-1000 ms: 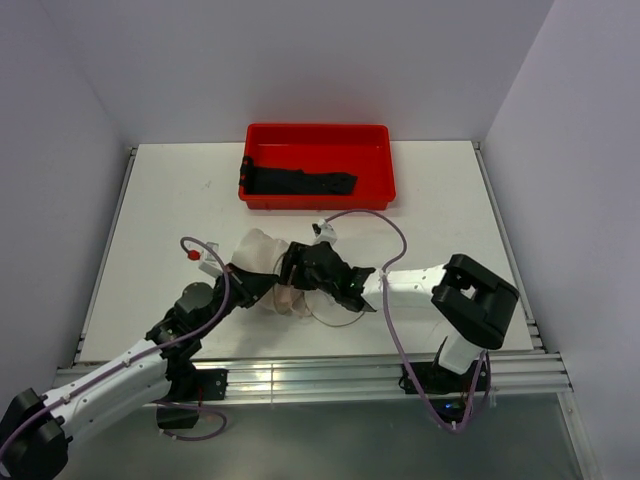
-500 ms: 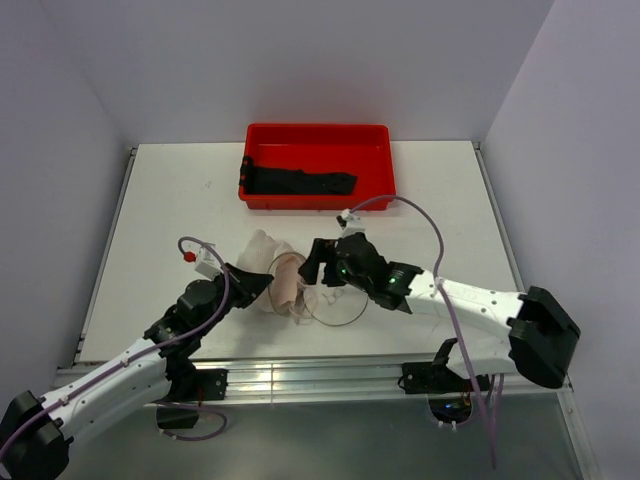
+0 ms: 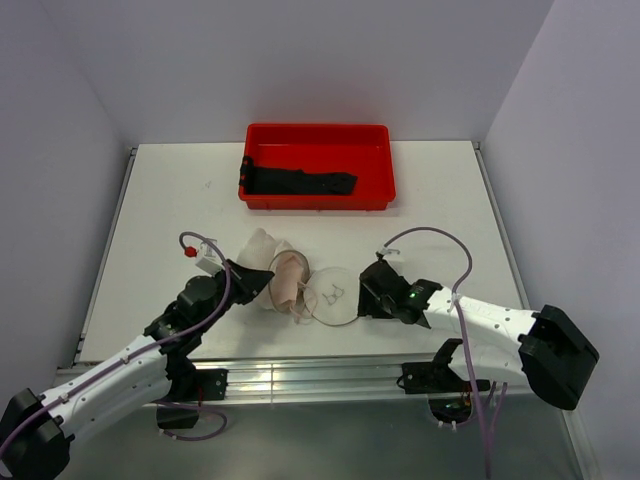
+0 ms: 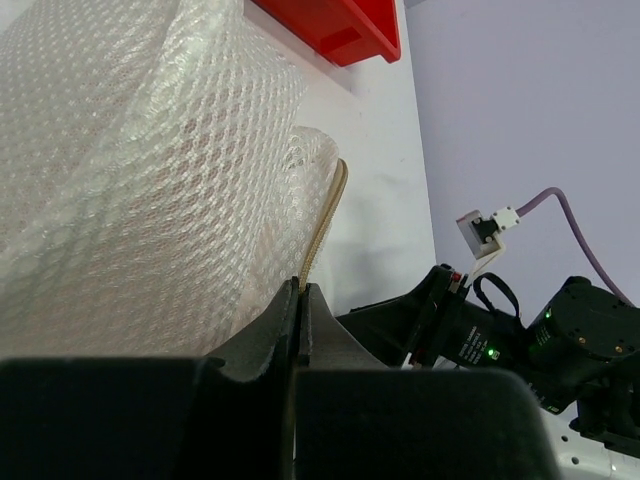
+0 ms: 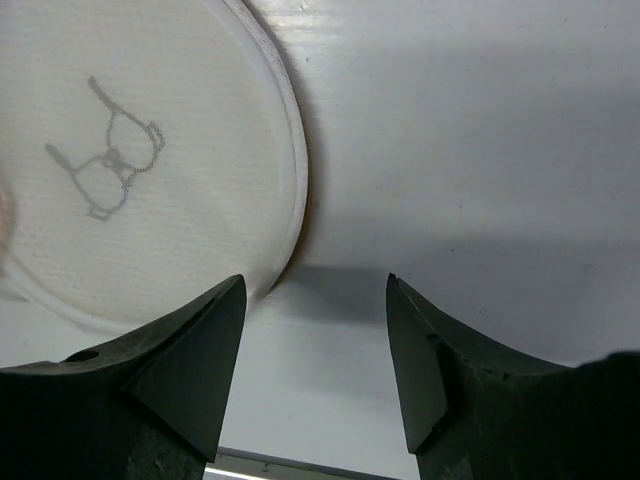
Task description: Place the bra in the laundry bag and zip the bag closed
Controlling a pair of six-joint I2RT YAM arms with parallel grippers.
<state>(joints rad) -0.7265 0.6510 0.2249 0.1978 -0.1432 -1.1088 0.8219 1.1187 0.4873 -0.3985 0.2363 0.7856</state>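
Note:
The laundry bag (image 3: 264, 252) lies on its side on the table as a crumpled white mesh body. Its flat round lid (image 3: 332, 295), with the small bra drawing, rests on the table to the right. The pale pink bra (image 3: 290, 280) sits bunched in the bag's mouth between body and lid. My left gripper (image 3: 260, 282) is shut on the bag's tan zip rim (image 4: 326, 210), with mesh (image 4: 130, 170) filling the left wrist view. My right gripper (image 3: 363, 291) stands open just right of the lid (image 5: 130, 170). Only bare table shows between the right gripper's (image 5: 315, 290) fingers.
A red tray (image 3: 318, 137) holding a dark cloth (image 3: 300, 183) stands at the back middle of the table; its corner (image 4: 340, 25) shows in the left wrist view. White walls close in the table on the left, back and right.
My right arm has drawn back from over the bag to the right and lower, leaving the lid lying flat and uncovered. The left gripper has kept its hold on the rim.

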